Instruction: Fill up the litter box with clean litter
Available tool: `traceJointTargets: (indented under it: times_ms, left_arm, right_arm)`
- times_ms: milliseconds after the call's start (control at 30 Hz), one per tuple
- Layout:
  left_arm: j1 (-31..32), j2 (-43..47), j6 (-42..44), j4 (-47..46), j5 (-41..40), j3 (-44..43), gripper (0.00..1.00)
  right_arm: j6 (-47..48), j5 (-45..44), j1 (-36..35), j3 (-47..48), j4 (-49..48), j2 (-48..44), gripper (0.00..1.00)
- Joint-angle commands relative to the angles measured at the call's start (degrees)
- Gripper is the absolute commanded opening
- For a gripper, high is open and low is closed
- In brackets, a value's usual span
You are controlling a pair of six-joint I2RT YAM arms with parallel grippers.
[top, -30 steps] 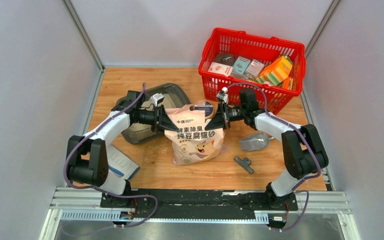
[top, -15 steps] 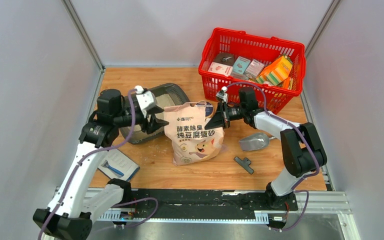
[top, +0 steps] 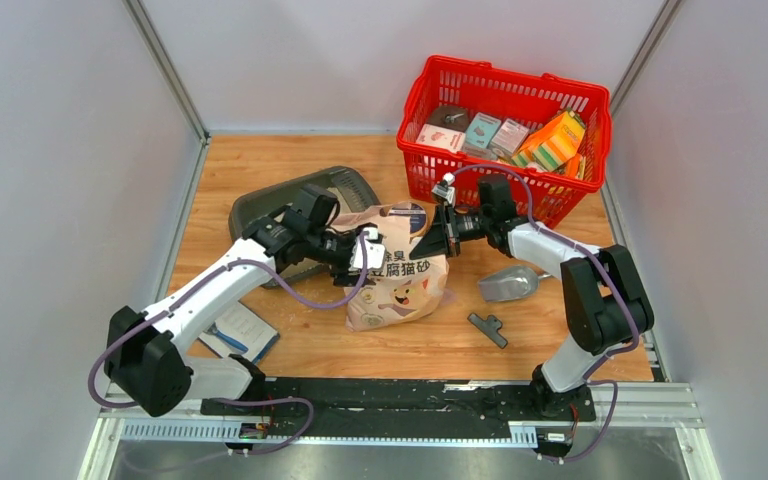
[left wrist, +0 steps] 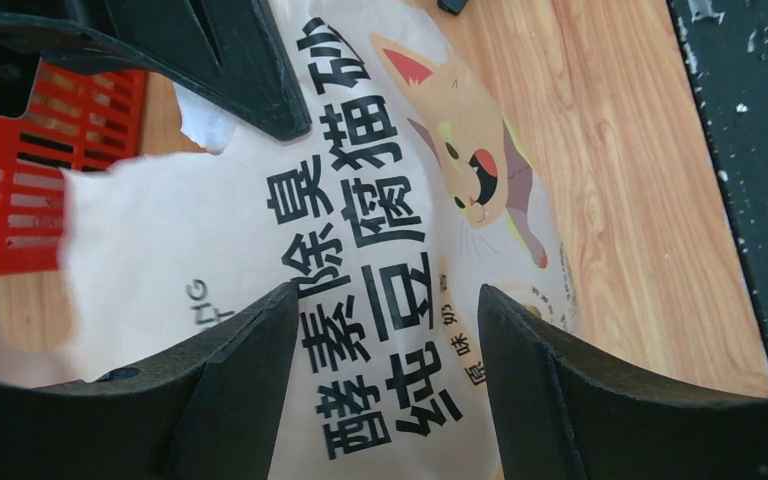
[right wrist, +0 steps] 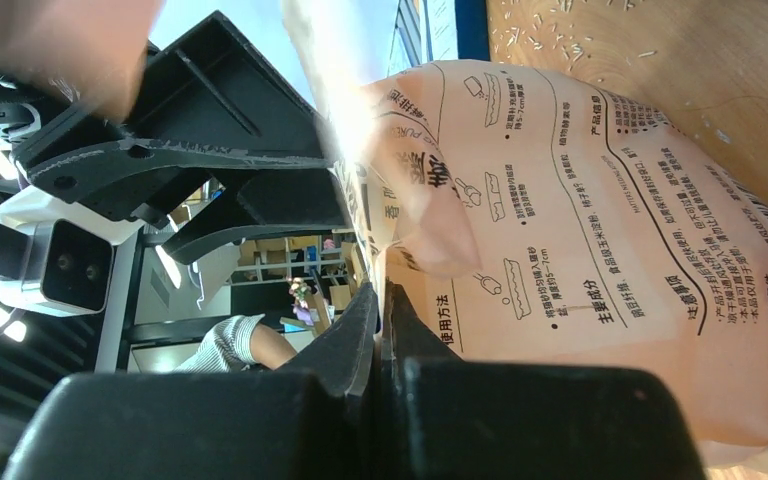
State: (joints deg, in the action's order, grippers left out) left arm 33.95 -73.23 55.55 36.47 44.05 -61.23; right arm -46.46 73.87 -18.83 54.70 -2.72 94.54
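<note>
Down at the near-left edge of the worktop (top: pixel 560 340) lies a blue-and-white booklet (top: pixel 238 330), and toward the near right sits a small black clip (top: pixel 487 329). Just beyond the clip, a silver scoop (top: pixel 508 284) rests on the wood.

Centre of the worktop now: the beige-pink litter bag (top: pixel 400 290) stands there, cartoon cat and dark characters facing up. The left pincer (top: pixel 378 256) hovers over the bag's printed front, released, fingers (left wrist: pixel 230 370) spread wide with the lettering showing between them and nothing gripped. From the other side, the right pincer (top: pixel 420 248) is clenched on the bag's upper edge, jaws pressed together on a fold of it in the wrist view (right wrist: pixel 380 300). That same view catches loose litter grains (right wrist: pixel 600 30) scattered on the wood beside the bag.

Behind the left arm, toward the far-left, the dark grey litter box (top: pixel 260 205) lies partly hidden. In the far-right corner stands the red basket (top: pixel 505 75), packed with cartons (top: pixel 550 140).
</note>
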Motion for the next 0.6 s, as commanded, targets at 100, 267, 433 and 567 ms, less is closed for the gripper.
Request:
traceJointTargets:
  times_ms: [100,267,433,567]
  left_arm:
    - [1.5,-0.9,6.0,-4.2,-2.4,0.5,0.75]
    - [1.6,-1.7,6.4,-4.7,-3.4,1.9,0.74]
    - [1.6,-3.5,4.3,-2.5,-1.3,1.9,0.68]
    - [1.6,-5.6,-2.8,-2.7,-0.5,0.5,0.57]
  right_arm:
    - [-0.3,5.4,0.5,3.0,-0.2,-1.6,0.0]
    - [-0.3,5.6,0.5,3.3,-0.2,-1.0,0.0]
    - [0.0,5.8,0.4,3.8,0.2,-0.7,0.0]
    - [1.3,5.7,0.5,4.3,1.8,-0.5,0.0]
